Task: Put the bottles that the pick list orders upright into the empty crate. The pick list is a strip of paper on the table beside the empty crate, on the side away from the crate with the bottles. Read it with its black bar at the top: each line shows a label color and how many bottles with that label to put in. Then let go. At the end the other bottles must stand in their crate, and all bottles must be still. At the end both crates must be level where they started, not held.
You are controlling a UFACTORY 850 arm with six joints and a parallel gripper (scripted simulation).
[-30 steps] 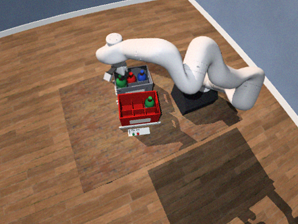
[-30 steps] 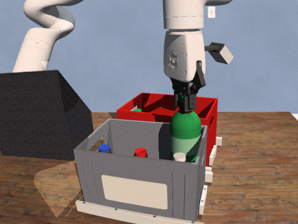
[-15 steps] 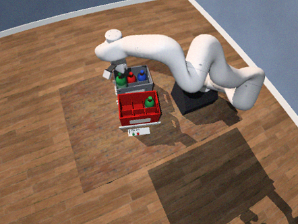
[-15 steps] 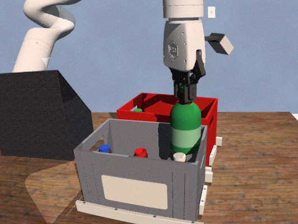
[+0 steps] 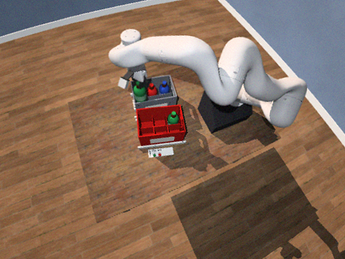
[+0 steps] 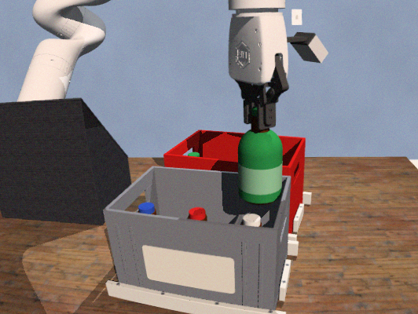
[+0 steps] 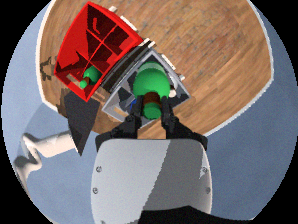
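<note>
My gripper point(image 5: 138, 81) point(image 6: 258, 122) point(image 7: 151, 102) is shut on the neck of a green bottle point(image 5: 139, 93) point(image 6: 260, 153) point(image 7: 152, 82) with a pale green label. It hangs upright over the grey crate point(image 5: 174, 93) point(image 6: 130, 231), its base near rim height. Inside stand a red-capped bottle point(image 5: 152, 91) point(image 6: 197, 213), a blue-capped bottle point(image 5: 164, 89) point(image 6: 146, 208) and a white-capped bottle point(image 6: 251, 220) point(image 7: 172, 92). The red crate point(image 5: 144, 139) point(image 6: 200, 162) point(image 7: 72, 45) holds one green bottle point(image 5: 173, 119) point(image 7: 91, 75). The pick list point(image 5: 166, 151) shows green and red dots; its counts are unreadable.
White strips point(image 5: 163, 145) point(image 6: 188, 299) lie along the crates' outer sides. The red crate stands close beside the grey one. The dark robot base point(image 5: 221, 115) point(image 6: 47, 165) stands on the other side of the crates.
</note>
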